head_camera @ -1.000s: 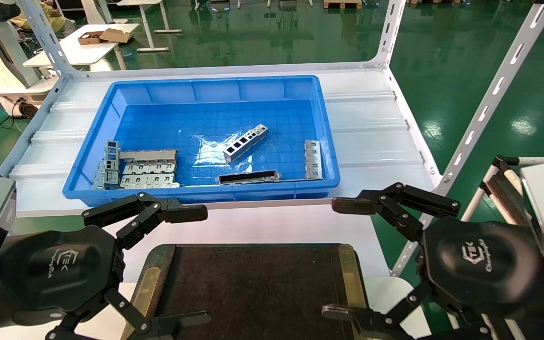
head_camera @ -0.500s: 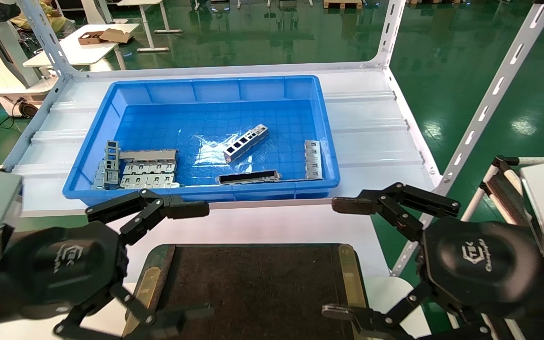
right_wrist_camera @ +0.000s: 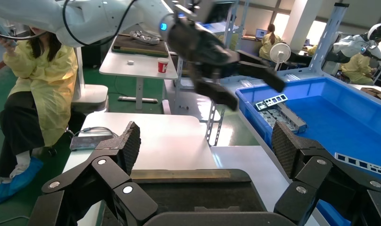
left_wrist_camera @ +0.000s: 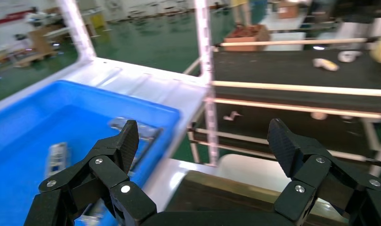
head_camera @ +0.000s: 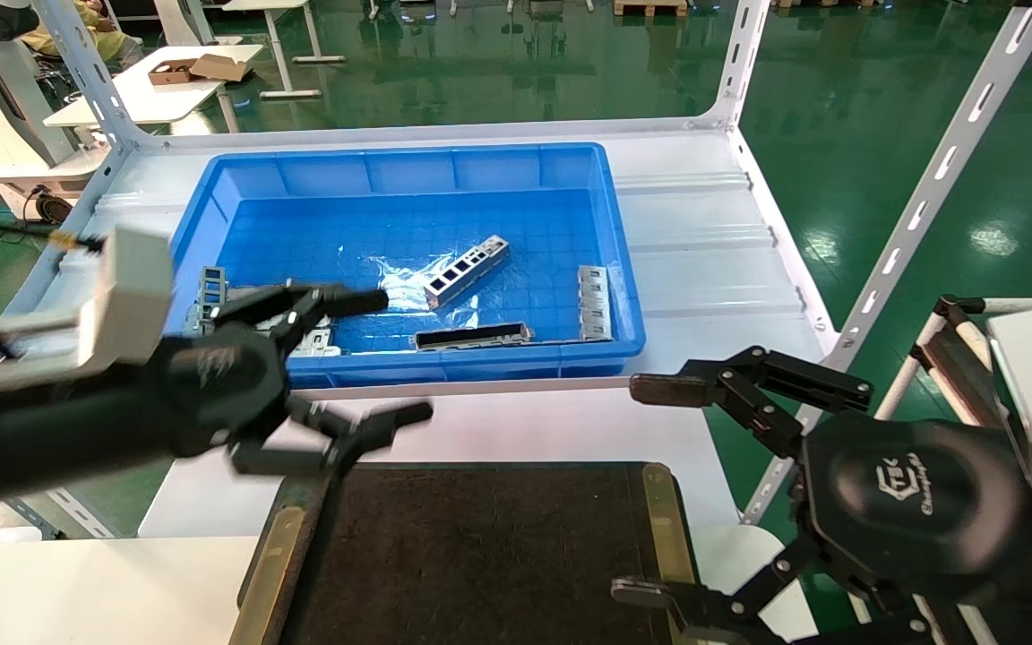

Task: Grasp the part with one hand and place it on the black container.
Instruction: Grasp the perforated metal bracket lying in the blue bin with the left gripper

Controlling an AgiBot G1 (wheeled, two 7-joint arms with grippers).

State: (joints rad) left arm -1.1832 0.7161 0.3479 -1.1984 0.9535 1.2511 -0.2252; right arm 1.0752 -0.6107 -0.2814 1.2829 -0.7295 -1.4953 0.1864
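Observation:
The part, a silver-grey channel strip with square cutouts, lies at an angle in the middle of the blue bin. The black container, a flat dark tray with gold side strips, sits at the table's front. My left gripper is open and empty, hovering over the bin's near edge, short of and left of the part. In the left wrist view my left gripper spans the bin's corner and the tray. My right gripper is open and empty beside the tray's right edge.
The bin also holds flat grey plates at the near left, a dark hollow bar near the front wall and a strip at the right. White slotted shelf posts stand on the right. A person in yellow sits beyond the table.
My left arm has moved from the tray's front left corner and swung forward to the bin's near edge, still open. The right arm has not moved.

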